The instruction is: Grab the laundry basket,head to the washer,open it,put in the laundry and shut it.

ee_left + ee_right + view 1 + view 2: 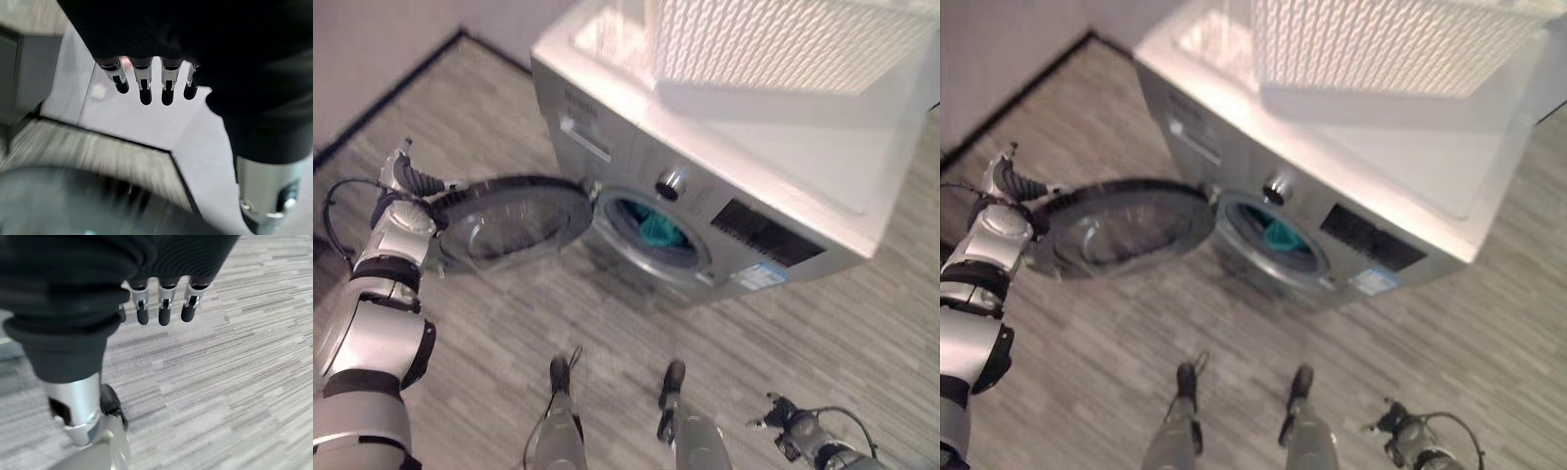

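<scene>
The silver front-loading washer (754,166) stands ahead with its round door (509,220) swung wide open to the left. A teal piece of laundry (658,231) lies inside the drum. On top of the washer rests the white slatted laundry basket (783,39). My left hand (406,178) is at the door's outer rim, fingers (145,88) straight and holding nothing, with the dark door rim (73,200) just below them. My right hand (781,413) hangs low at the lower right over the floor, its fingers (164,308) relaxed and empty.
A pale wall with a dark baseboard (391,93) runs along the left and back, close behind the open door. Grey plank floor (862,323) spreads in front of and to the right of the washer. A round knob (671,183) sits above the drum opening.
</scene>
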### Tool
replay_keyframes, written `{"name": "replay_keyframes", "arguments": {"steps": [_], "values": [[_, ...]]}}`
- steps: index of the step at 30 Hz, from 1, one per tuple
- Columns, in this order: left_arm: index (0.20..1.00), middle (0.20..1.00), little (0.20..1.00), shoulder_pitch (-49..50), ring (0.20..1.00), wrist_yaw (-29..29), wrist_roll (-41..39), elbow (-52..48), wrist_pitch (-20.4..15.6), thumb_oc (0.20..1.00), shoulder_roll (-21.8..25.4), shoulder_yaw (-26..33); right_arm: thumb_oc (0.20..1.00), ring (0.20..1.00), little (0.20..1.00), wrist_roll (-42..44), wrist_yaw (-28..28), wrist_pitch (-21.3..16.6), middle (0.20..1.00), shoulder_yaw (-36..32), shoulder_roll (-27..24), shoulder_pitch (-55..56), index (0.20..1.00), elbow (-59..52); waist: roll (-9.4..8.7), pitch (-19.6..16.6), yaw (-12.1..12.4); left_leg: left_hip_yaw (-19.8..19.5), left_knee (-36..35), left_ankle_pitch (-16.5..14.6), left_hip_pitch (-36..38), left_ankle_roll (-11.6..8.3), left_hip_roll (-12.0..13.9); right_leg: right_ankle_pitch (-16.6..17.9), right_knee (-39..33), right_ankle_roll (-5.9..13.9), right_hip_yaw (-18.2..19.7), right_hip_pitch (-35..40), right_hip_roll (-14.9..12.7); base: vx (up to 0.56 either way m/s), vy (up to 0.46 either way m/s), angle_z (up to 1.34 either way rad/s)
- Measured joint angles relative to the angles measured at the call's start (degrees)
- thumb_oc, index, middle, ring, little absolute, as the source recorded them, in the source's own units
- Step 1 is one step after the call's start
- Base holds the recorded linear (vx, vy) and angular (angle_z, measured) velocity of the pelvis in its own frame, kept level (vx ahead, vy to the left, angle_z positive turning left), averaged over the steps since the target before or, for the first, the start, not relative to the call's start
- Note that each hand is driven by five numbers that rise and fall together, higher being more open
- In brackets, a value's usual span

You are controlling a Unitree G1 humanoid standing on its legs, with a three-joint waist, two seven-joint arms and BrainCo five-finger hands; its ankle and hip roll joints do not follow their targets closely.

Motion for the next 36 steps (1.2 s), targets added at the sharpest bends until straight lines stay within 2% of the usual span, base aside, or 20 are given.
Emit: {"name": "replay_keyframes", "arguments": {"steps": [1,8,9,12,13,16,21,25,27,29,31,33,34,35,36], "values": [[1.0,1.0,1.0,-1.9,1.0,3.8,0.0,0.8,0.0,1.0,0.6,0.6,1.0,1.0,1.0,0.1,-0.3,-0.1,1.0,0.0,-0.2,-1.3,1.0,-0.2,0.33,2.0,0.1,-0.6,0.7,-0.4,-1.7,0.59,0.1,-0.2,0.6,-0.19,-0.4,-1.1,0.0,0.04,-0.024,0.18],[1.0,1.0,1.0,-1.9,1.0,4.0,-6.1,3.9,-1.7,1.0,0.3,3.2,1.0,1.0,1.0,0.4,-1.5,-1.0,1.0,4.1,-0.1,-1.9,1.0,-3.5,-0.56,1.8,-0.1,-0.6,0.8,-0.7,-2.3,1.17,-0.5,-0.4,0.6,0.16,1.2,-1.3,-0.4,0.0,0.003,0.07],[1.0,1.0,1.0,-1.4,1.0,3.8,-6.6,4.4,-2.1,1.0,1.4,4.5,1.0,1.0,1.0,0.3,-1.4,-1.3,1.0,6.4,0.0,-1.9,1.0,-6.3,-1.51,1.2,-0.4,-0.4,0.9,-0.8,-2.1,1.38,-0.3,-0.4,0.2,0.16,1.8,-1.3,-0.2,0.03,0.01,-0.15],[1.0,1.0,1.0,1.3,1.0,0.9,-8.8,4.4,-2.1,1.0,4.1,5.1,1.0,1.0,1.0,0.3,-1.2,-1.4,1.0,6.4,-0.1,-2.0,1.0,-10.2,-2.76,-0.3,-0.9,0.8,0.9,-1.1,-1.3,1.72,-0.1,-0.4,0.0,0.16,3.1,-1.3,-0.1,0.04,-0.004,-0.19],[1.0,1.0,1.0,4.4,1.0,-0.3,-8.8,4.1,-2.3,1.0,4.5,6.6,1.0,1.0,1.0,0.3,-1.2,-2.0,1.0,6.5,-0.1,-1.4,1.0,-10.8,-3.12,-2.5,-1.5,1.1,0.9,-1.2,-1.2,1.84,-0.2,-0.3,-0.5,0.2,3.5,-1.3,-0.1,0.04,-0.019,-0.15],[1.0,1.0,1.0,10.4,1.0,-0.9,-9.5,4.1,-2.0,1.0,3.1,8.6,1.0,1.0,1.0,-0.2,-1.1,-2.3,1.0,6.4,-0.2,0.3,1.0,-11.1,-3.65,-5.4,-1.7,2.5,0.4,-1.2,0.9,1.97,-0.2,-0.2,-1.7,0.24,4.4,0.2,0.0,0.06,-0.006,-0.17],[1.0,1.0,1.0,20.8,1.0,-1.7,-10.9,4.3,-1.5,1.0,-1.2,11.2,1.0,1.0,1.0,-0.3,-0.9,-2.3,1.0,6.1,-1.4,3.5,1.0,-11.4,-1.62,-8.6,-1.3,4.7,-1.9,-1.3,4.9,1.99,-0.1,0.0,-2.8,0.46,6.4,2.1,0.2,0.02,0.003,-0.19],[1.0,1.0,1.0,24.6,1.0,-2.7,-10.8,4.8,-0.1,1.0,-4.2,10.2,1.0,1.0,1.0,-0.4,0.2,-2.3,1.0,5.8,-4.1,5.0,1.0,-12.5,0.17,-9.6,-1.4,6.3,-2.2,-1.6,6.6,2.51,-0.3,0.3,-2.9,0.63,8.1,2.4,0.1,0.0,-0.019,-0.18],[1.0,1.0,1.0,25.5,1.0,-2.8,-10.8,3.0,-0.2,1.0,-6.4,6.8,1.0,1.0,1.0,-0.7,0.2,-2.2,1.0,5.1,-5.1,5.2,1.0,-12.2,1.2,-10.1,-1.5,7.2,-2.9,-1.7,6.9,2.57,-0.3,0.3,-2.9,0.78,8.6,2.1,0.1,0.0,-0.031,-0.05],[1.0,1.0,1.0,27.6,1.0,-2.8,-10.9,-2.2,-0.4,1.0,-9.9,3.5,1.0,1.0,1.0,-1.7,0.2,-2.1,1.0,3.4,-6.0,5.4,1.0,-9.5,3.59,-11.4,-1.1,7.4,-3.8,-2.4,6.8,3.72,-0.6,0.6,-2.7,1.27,8.8,1.5,-0.4,0.0,-0.032,0.03],[1.0,1.0,1.0,29.1,1.0,-3.3,-11.3,-3.6,-1.6,1.0,-14.2,1.2,1.0,1.0,1.0,-2.6,0.2,-2.0,1.0,3.5,-6.2,5.9,1.0,-8.0,5.22,-11.8,-0.6,7.4,-3.8,-4.1,6.9,6.29,-1.3,0.7,-2.4,1.51,8.8,1.5,-1.0,0.0,-0.033,0.07],[1.0,1.0,1.0,30.6,1.0,-3.6,-13.3,-5.9,-3.7,1.0,-18.1,0.8,1.0,1.0,1.0,-2.8,0.2,-1.9,1.0,3.7,-6.0,6.3,1.0,-7.0,5.94,-11.7,-0.1,7.3,-3.7,-5.1,6.8,7.34,-1.6,0.7,-2.0,1.5,8.9,1.2,-1.4,0.0,-0.047,0.08],[1.0,1.0,1.0,30.6,1.0,-3.3,-16.0,-6.4,-4.7,1.0,-20.9,-1.3,1.0,1.0,1.0,-3.1,0.1,-1.9,1.0,3.8,-5.4,5.8,1.0,-6.4,6.49,-11.7,-0.2,7.4,-3.9,-5.5,6.8,6.71,-1.7,0.5,-1.5,1.62,9.0,0.5,-1.8,0.01,-0.04,0.13],[1.0,1.0,1.0,30.6,1.0,-2.5,-17.9,-7.1,-5.6,1.0,-22.3,-3.1,1.0,1.0,1.0,-3.1,-0.1,-1.6,1.0,4.4,-4.7,5.6,1.0,-6.4,6.47,-11.7,-0.3,8.1,-3.8,-6.6,6.7,5.0,-1.7,0.4,-1.4,1.7,9.2,0.4,-2.1,0.02,-0.034,0.18],[1.0,1.0,1.0,30.6,1.0,-2.9,-17.9,-7.6,-6.5,1.0,-23.6,-3.6,1.0,1.0,1.0,-3.1,-0.1,-1.8,1.0,4.7,-4.4,5.5,1.0,-5.9,6.37,-11.6,-0.5,9.3,-4.0,-7.1,6.7,4.23,-1.7,0.0,-1.7,2.12,10.0,0.3,-2.6,0.02,-0.026,0.21]]}}
